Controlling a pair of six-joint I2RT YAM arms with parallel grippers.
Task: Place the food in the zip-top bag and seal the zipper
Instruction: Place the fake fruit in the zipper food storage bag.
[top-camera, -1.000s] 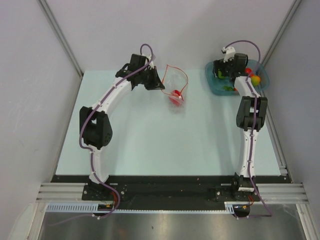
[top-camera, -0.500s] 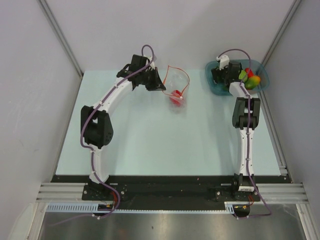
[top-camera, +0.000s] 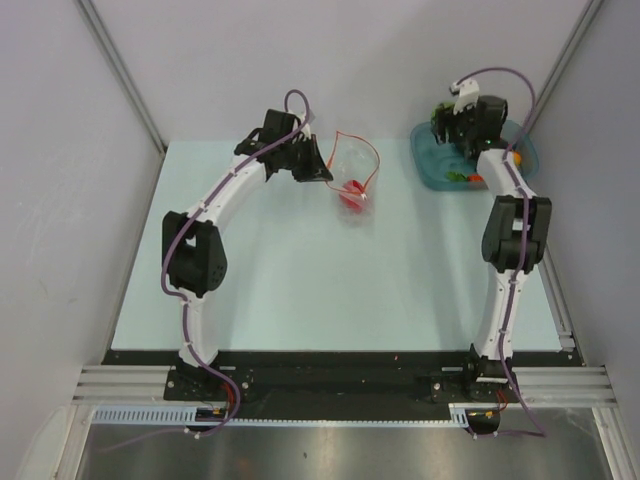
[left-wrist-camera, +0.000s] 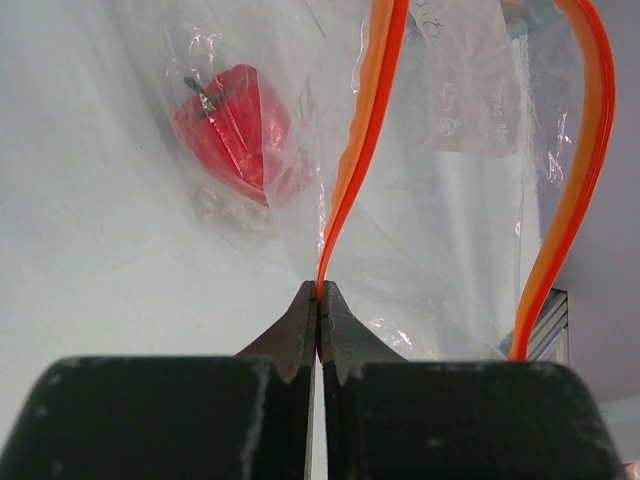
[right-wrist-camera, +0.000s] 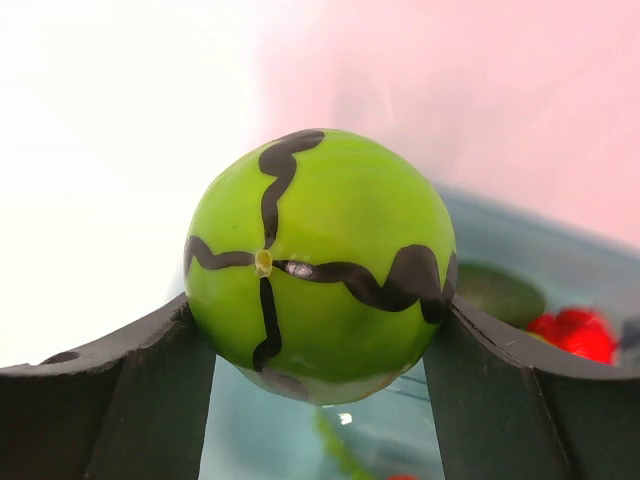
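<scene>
Right pincer (right-wrist-camera: 320, 312) clamped on a glossy green toy ball with wavy black stripes (right-wrist-camera: 320, 250), over the translucent teal plastic tray (top-camera: 428, 176). Left pincer (left-wrist-camera: 318, 300) pinched shut on the thin red-orange zipper strip (left-wrist-camera: 352, 165), holding the clear crinkly zip-top bag (left-wrist-camera: 450, 210) open on the pale bench (top-camera: 300, 290); a glossy red toy piece (left-wrist-camera: 235, 120) lies inside. Step: loading. Next, likely: carry the ball across and drop it through the mouth. Smooth and round, so it may slip.
</scene>
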